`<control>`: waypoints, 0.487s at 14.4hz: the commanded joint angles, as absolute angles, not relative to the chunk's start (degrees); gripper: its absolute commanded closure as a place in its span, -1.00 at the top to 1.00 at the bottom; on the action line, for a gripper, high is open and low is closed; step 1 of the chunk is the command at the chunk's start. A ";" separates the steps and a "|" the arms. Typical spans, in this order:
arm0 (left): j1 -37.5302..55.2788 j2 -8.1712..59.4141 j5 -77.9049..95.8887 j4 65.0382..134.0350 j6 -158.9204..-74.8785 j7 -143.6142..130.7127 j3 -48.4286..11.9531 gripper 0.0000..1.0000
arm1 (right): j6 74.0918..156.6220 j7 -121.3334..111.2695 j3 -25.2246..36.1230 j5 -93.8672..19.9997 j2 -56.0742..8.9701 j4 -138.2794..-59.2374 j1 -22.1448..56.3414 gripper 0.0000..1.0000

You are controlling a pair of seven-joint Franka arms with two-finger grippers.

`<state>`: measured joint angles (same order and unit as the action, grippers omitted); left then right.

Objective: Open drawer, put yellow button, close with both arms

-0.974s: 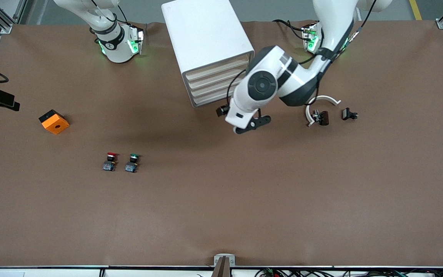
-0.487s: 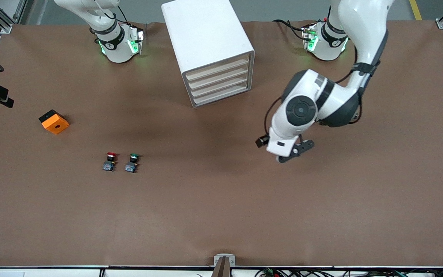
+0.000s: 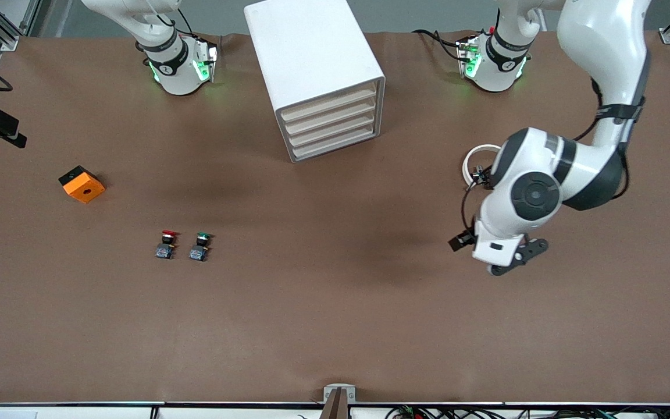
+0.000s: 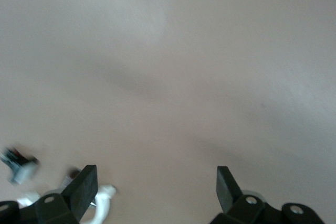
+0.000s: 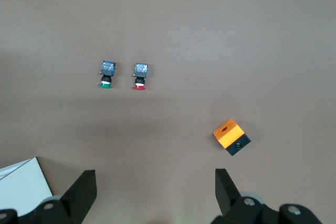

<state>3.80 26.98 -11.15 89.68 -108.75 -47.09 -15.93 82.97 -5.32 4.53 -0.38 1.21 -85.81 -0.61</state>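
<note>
- Left gripper (image 3: pixel 509 263) hangs spread and empty over bare table toward the left arm's end.
- Right gripper (image 5: pixel 152 192), also spread and empty, waits high near its base.
- All four drawers, the top drawer (image 3: pixel 330 100) included, look shut in the cabinet (image 3: pixel 312 52) by the robots' edge.
- No yellow button shows; only red (image 3: pixel 166 244) and green (image 3: pixel 200 246) switches, so it may already be inside, or the arm hides it.

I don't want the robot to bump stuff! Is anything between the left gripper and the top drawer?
Nothing visible. Only bare table lies between the open left gripper, over the left arm's end, and the shut drawer. The white ring lies off that path. The right gripper waits open over the right arm's end.
</note>
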 commanded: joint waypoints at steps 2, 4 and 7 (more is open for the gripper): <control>-0.69 22.16 -12.66 89.83 -106.35 -35.97 -16.35 1.00 | 81.47 -5.62 3.87 -0.35 4.39 -88.33 -1.23 1.00; -2.54 19.44 -12.66 89.82 -104.60 -32.80 -16.44 1.00 | 81.74 -5.63 3.61 -0.35 4.39 -88.24 -1.14 1.00; -5.26 14.87 -12.57 89.82 -103.19 -27.00 -16.52 1.00 | 83.23 -5.63 3.87 -0.35 4.31 -87.81 -1.41 1.00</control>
<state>-3.38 18.71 -11.58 88.84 -104.48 -30.45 -15.96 82.24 -5.32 4.29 -0.39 3.02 -86.72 -0.61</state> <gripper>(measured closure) 0.000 0.000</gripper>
